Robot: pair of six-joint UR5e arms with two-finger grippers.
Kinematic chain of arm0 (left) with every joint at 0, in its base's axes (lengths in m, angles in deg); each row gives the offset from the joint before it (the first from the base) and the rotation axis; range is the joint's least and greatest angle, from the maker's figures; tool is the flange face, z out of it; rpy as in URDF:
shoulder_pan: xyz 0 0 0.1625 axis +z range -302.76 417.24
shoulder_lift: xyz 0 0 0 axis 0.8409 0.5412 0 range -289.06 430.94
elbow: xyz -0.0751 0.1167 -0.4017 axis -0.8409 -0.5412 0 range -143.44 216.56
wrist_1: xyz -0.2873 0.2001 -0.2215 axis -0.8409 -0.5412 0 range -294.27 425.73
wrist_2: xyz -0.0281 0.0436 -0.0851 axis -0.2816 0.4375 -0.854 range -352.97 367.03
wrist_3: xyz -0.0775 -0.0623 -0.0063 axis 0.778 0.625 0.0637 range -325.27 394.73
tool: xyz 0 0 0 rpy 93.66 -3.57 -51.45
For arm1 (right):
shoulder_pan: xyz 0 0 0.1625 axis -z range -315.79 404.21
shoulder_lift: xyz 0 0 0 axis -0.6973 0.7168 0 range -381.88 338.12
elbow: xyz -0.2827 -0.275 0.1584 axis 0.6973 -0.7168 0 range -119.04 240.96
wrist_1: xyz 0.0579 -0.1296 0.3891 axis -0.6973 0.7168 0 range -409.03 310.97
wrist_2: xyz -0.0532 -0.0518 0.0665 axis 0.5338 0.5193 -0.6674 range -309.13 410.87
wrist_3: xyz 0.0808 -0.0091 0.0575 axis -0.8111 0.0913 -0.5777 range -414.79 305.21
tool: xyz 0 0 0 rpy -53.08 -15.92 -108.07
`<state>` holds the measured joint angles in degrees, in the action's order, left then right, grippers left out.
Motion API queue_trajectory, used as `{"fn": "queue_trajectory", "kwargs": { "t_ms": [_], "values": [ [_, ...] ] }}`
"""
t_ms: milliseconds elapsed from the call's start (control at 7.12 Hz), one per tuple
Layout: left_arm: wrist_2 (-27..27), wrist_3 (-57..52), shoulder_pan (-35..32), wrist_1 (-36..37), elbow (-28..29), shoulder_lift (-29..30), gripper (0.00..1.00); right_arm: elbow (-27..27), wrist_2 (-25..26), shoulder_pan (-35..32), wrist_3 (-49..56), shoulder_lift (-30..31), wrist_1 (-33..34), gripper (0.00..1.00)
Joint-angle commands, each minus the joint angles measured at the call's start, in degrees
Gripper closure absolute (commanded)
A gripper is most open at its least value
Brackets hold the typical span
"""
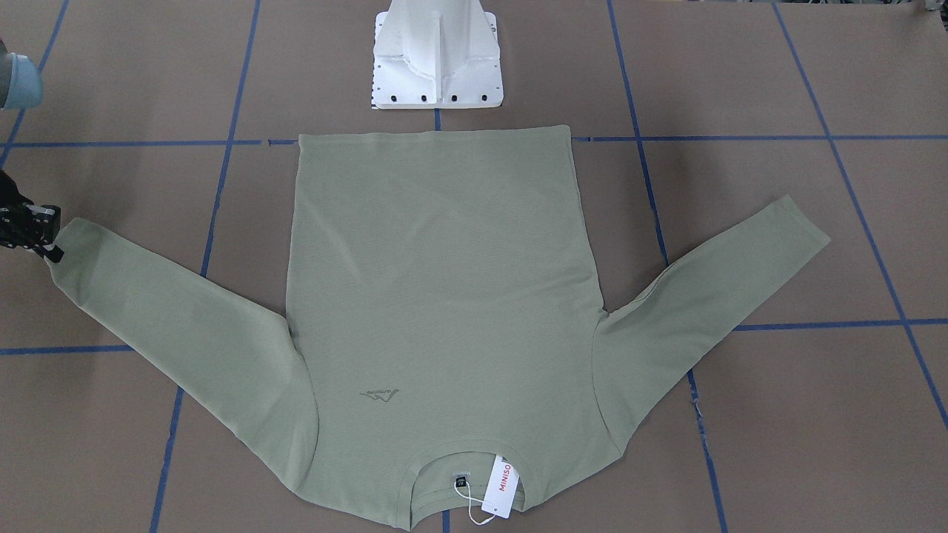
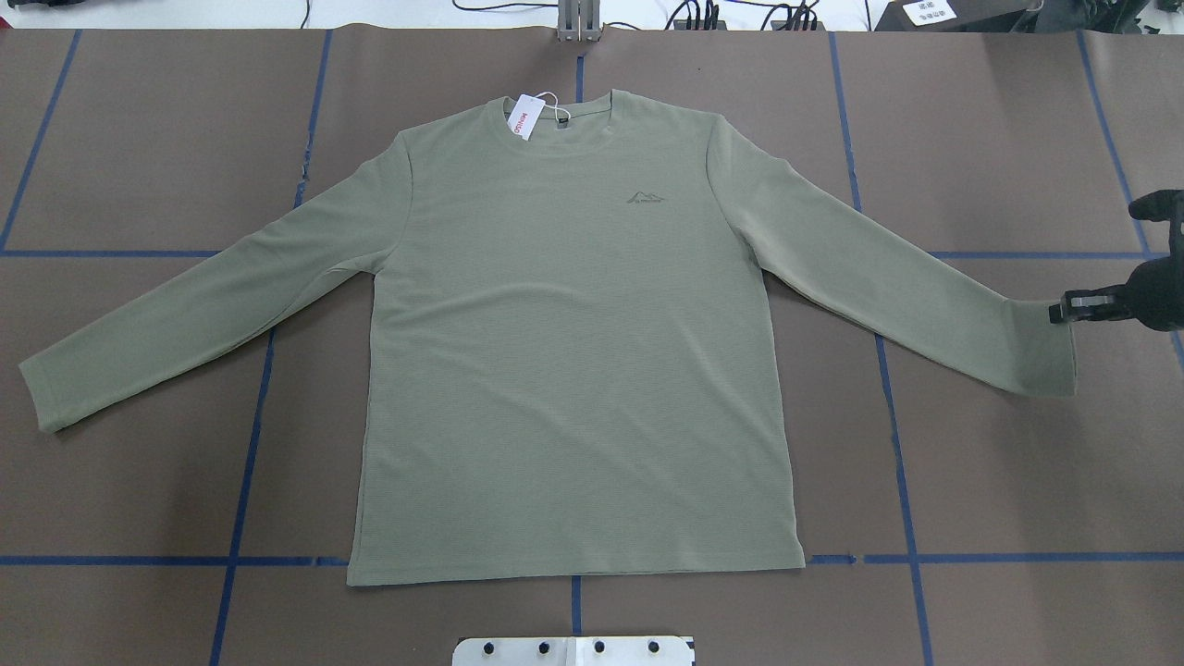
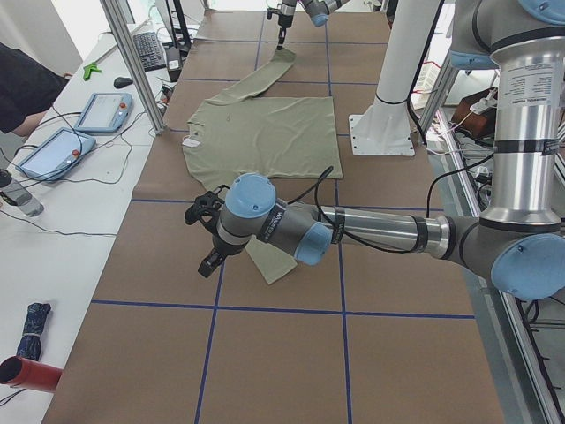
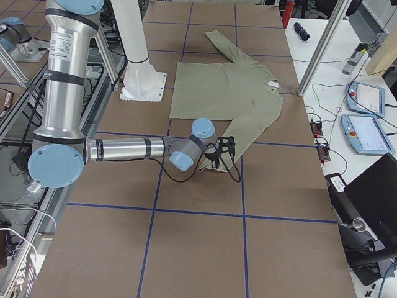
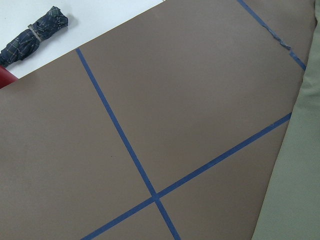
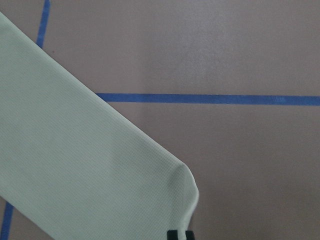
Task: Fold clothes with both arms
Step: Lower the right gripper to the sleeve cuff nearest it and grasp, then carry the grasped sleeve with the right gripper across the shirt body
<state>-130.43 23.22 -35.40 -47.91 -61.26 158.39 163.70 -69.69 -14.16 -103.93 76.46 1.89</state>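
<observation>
Judging the shirt [image 2: 573,351] light, limp and quick to wrinkle, we see it spread flat, chest up, on the table [image 2: 139,139], and we favour gripping the cuffs. Our right gripper [image 2: 1056,312] pinches the right cuff [image 2: 1041,356]; we are lifting it. Our left gripper [image 3: 205,237] hangs near the other cuff [image 2: 42,398], its jaws unreadable
</observation>
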Motion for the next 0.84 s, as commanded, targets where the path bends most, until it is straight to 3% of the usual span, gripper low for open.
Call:
{"fn": "queue_trajectory", "kwargs": {
  "t_ms": [0,281,562,703],
  "values": [
    [0.0,0.0,0.0,0.0,0.2,0.0,0.00,12.6,1.5,-0.1,-0.5,-5.5,19.7,1.00],
    [0.0,0.0,0.0,0.0,0.2,0.0,0.00,12.6,5.8,4.7,-6.4,-17.4,27.3,1.00],
    [0.0,0.0,0.0,0.0,0.4,-0.1,0.00,11.0,17.4,13.6,-14.8,-37.7,49.9,1.00],
    [0.0,0.0,0.0,0.0,0.5,-0.1,0.00,6.4,20.5,15.6,-20.3,-46.1,53.0,1.00]
  ]
}}
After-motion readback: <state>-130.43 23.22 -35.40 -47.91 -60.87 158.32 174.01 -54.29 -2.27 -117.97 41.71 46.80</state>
